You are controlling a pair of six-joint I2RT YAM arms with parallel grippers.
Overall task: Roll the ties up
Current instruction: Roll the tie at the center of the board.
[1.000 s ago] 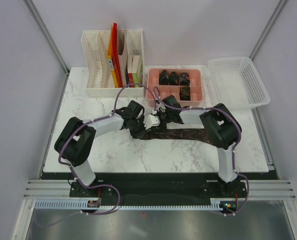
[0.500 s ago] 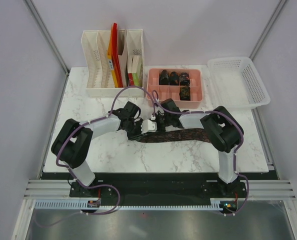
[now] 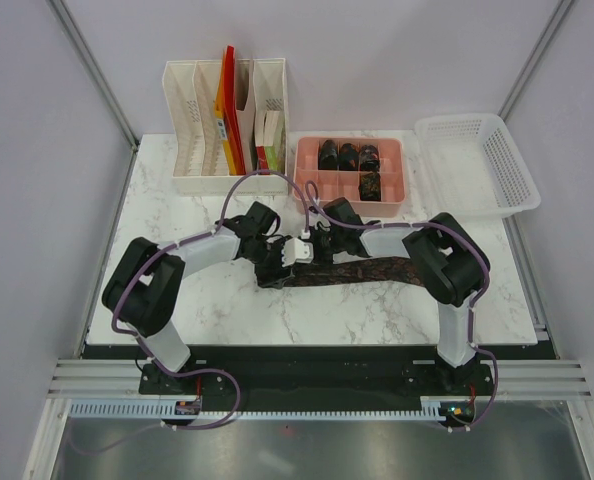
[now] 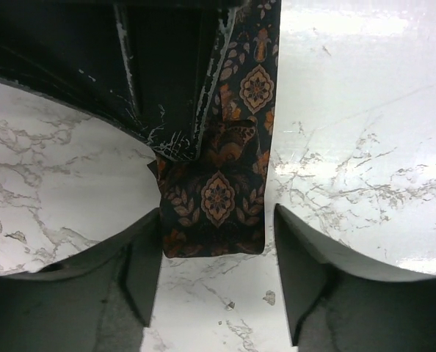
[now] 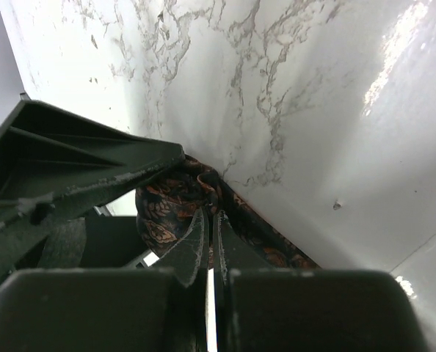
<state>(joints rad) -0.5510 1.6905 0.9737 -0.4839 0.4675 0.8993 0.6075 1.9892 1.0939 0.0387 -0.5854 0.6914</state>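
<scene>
tie: one unrolled tie (image 3: pixel 357 270) lay flat across the middle of the surface (image 3: pixel 177 200), running left to right. its left end was turned over into a small first fold.
rolled ties: four finished rolled ties (image 3: pixel 347 155) sat in the pink tray (image 3: pixel 307 165) at the far side, three in the far row and one nearer.
left tool: the left tool (image 4: pixel 216 275) was spread wide with a finger on each side of the folded end. it gripped nothing.
right tool: the right tool (image 5: pixel 208 231) was fully closed, its tips pinching the fold of the tie.
handling: the tie looked light, limp and soft, probably a little slick. it would likely sag, twist or spring open if let go. it did not look fragile.
where to hold: the folded end was the best place, squeezed across its full width so the core stayed tight. the long strip to the right should be kept straight.
pattern: reddish-orange medallions and leaves on a dark ground.
writing: no brand or label showed on the tie. the papers in the white file rack (image 3: pixel 192 120) carried small print, too small to read.
</scene>
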